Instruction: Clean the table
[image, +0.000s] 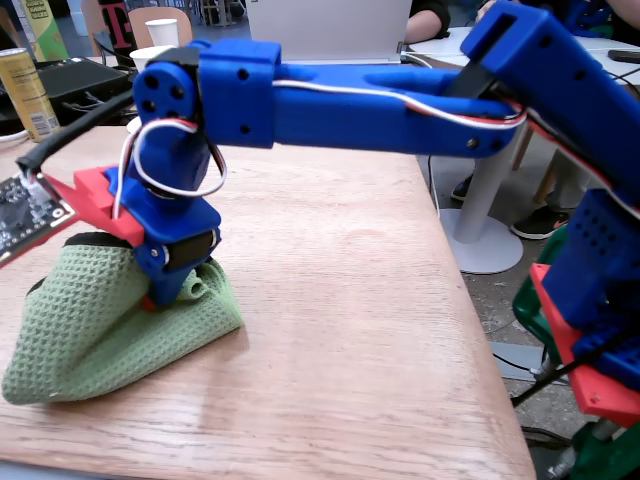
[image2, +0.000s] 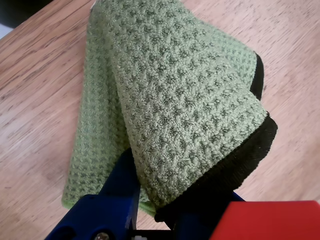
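Observation:
A green waffle-weave cloth (image: 90, 320) with a dark backing lies bunched on the light oak table (image: 350, 300) at the front left of the fixed view. My blue gripper (image: 165, 290) reaches down onto the cloth's right end and is shut on a fold of it. In the wrist view the cloth (image2: 175, 100) drapes over the gripper (image2: 160, 200). One blue finger (image2: 120, 180) shows to the left of the fold; the other finger is mostly hidden under the fabric. Bare wood of the table (image2: 40, 100) surrounds the cloth.
A circuit board (image: 25, 215) juts in at the left edge, just above the cloth. A yellow can (image: 25, 90) and paper cups (image: 160, 30) stand at the back left. The table's right edge (image: 470, 300) drops to the floor beside a white pedestal table (image: 490, 200).

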